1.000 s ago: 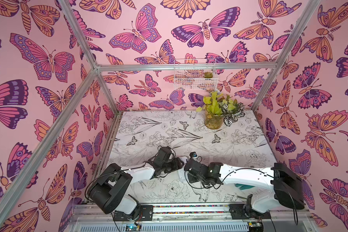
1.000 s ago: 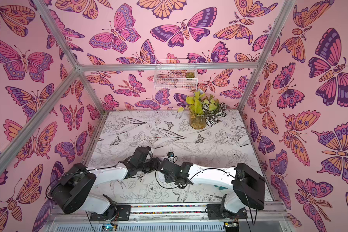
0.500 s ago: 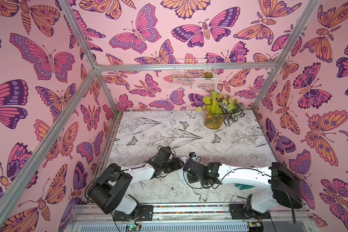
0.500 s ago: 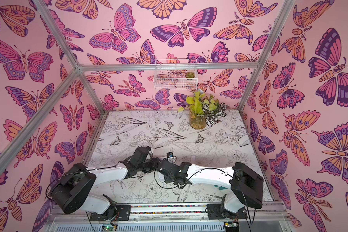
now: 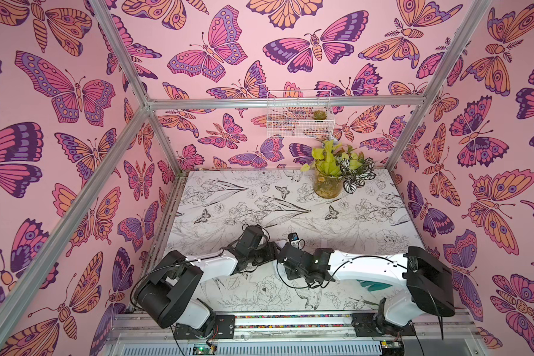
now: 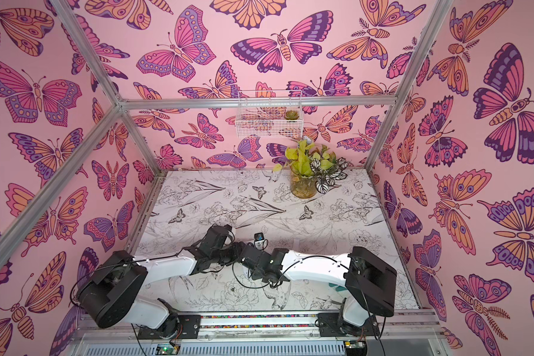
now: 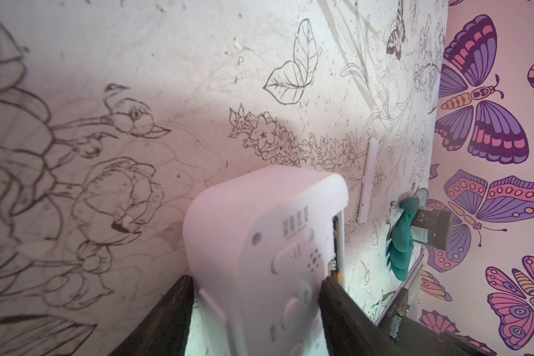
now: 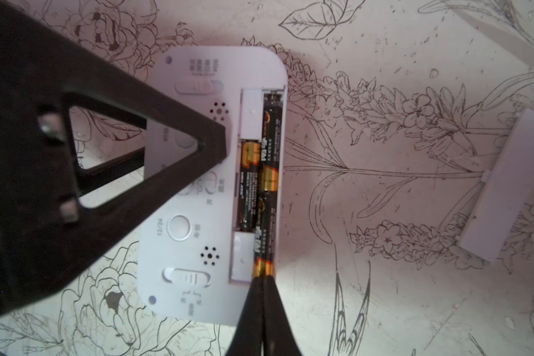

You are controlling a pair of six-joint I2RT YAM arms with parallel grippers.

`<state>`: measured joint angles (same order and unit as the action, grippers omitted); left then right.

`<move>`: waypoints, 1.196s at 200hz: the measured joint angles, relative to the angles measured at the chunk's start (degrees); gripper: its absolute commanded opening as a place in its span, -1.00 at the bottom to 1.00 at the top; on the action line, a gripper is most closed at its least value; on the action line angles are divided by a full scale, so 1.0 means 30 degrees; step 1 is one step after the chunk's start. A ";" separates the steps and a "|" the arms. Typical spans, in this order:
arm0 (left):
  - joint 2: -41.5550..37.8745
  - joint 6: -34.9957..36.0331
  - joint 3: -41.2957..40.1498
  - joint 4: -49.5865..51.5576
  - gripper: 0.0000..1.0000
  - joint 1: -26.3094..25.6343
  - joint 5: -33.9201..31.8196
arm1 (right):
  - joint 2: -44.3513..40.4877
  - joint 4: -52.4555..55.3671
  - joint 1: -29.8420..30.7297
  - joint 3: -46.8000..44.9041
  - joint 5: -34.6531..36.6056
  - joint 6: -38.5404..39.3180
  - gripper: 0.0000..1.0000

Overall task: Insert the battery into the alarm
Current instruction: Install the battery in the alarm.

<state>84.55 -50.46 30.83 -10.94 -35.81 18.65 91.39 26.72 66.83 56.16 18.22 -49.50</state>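
Right pincer has nudged in, clenched tight, tips on the end of the black-and-gold cylindrical battery; it lies in the open slot just ahead; left pincer grasps the white plastic rounded-rectangle alarm. Looks nearly seated, I reckon.

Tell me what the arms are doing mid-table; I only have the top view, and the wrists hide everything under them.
Observer: The alarm lies back-up under them, with its bay open.
Reviewer: Is the right arm carrying anything?
Observer: No. The right gripper has its jaws shut, and their tips are against the gold end of a battery that lies in the bay.
Reviewer: And the left arm?
Observer: The left gripper has the alarm between its jaws, one on each side, gripping it.
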 measured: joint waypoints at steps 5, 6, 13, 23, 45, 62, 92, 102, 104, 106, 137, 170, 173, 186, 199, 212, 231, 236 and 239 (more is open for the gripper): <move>0.0000 0.0000 0.0000 0.0000 0.33 0.0000 0.0000 | 0.0036 0.0044 0.0000 0.0044 0.0000 0.0000 -0.88; 0.0000 0.0000 0.0000 0.0000 0.33 0.0000 0.0000 | 0.0036 0.0051 0.0000 0.0051 0.0000 0.0000 -0.88; 0.0000 0.0000 0.0000 0.0000 0.33 0.0000 0.0000 | 0.0044 0.0087 0.0000 0.0073 0.0000 0.0000 -0.88; 0.0000 0.0000 0.0000 0.0000 0.33 0.0000 0.0000 | 0.0044 0.0087 0.0000 0.0073 0.0007 0.0000 -0.88; 0.0000 0.0000 0.0000 0.0000 0.33 0.0000 0.0000 | 0.0044 0.0087 0.0000 0.0073 0.0007 0.0000 -0.87; 0.0000 0.0000 0.0000 0.0000 0.33 0.0000 0.0000 | 0.0058 0.0073 -0.0007 0.0087 0.0058 0.0000 -0.86; 0.0000 0.0000 0.0000 0.0000 0.32 0.0000 0.0000 | 0.0423 -0.0073 -0.0029 0.0168 0.0197 -0.0007 -0.87; 0.0000 0.0000 0.0000 0.0000 0.33 -0.0022 0.0000 | 0.0670 -0.0270 -0.0044 0.0204 0.0284 -0.0007 -0.87; 0.0000 0.0000 0.0000 0.0000 0.33 -0.0022 -0.0007 | 0.0729 -0.0291 -0.0066 0.0204 0.0328 -0.0007 -0.87; 0.0000 0.0000 0.0000 0.0000 0.32 -0.0029 -0.0007 | 0.0787 -0.0277 -0.0073 0.0233 0.0401 -0.0007 -0.87; 0.0000 -0.0007 0.0000 -0.0007 0.32 -0.0036 -0.0007 | 0.0860 -0.0262 -0.0102 0.0313 0.0474 -0.0015 -0.87; 0.0000 -0.0022 -0.0007 -0.0015 0.32 -0.0036 -0.0007 | 0.0831 -0.0262 -0.0109 0.0321 0.0444 -0.0007 -0.87; 0.0000 -0.0029 -0.0007 -0.0015 0.33 -0.0036 -0.0007 | 0.0823 -0.0262 -0.0109 0.0313 0.0430 -0.0007 -0.87; 0.0000 -0.0051 -0.0007 -0.0015 0.33 -0.0036 -0.0007 | 0.0758 -0.0277 -0.0160 0.0313 0.0350 0.0000 -0.86; 0.0000 -0.0051 -0.0007 -0.0022 0.32 -0.0036 -0.0015 | 0.0641 -0.0321 -0.0226 0.0306 0.0211 0.0022 -0.85; 0.0000 -0.0058 -0.0007 -0.0029 0.32 -0.0036 -0.0015 | 0.0350 -0.0357 -0.0270 0.0299 0.0080 0.0087 -0.84; 0.0000 -0.0058 -0.0007 -0.0036 0.33 -0.0036 -0.0015 | -0.0495 -0.0386 -0.0270 0.0291 -0.0095 0.0219 -0.82; 0.0000 -0.0058 -0.0015 -0.0036 0.33 -0.0036 -0.0015 | -0.0743 -0.0423 -0.0270 0.0291 -0.0102 0.0248 -0.81; 0.0000 -0.0058 -0.0015 -0.0036 0.32 -0.0036 -0.0015 | -0.0896 -0.0452 -0.0277 0.0291 -0.0095 0.0291 -0.81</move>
<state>84.55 -50.63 30.79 -11.05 -35.92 18.61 88.71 25.36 66.00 57.04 17.93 -48.62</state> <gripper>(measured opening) 0.663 0.092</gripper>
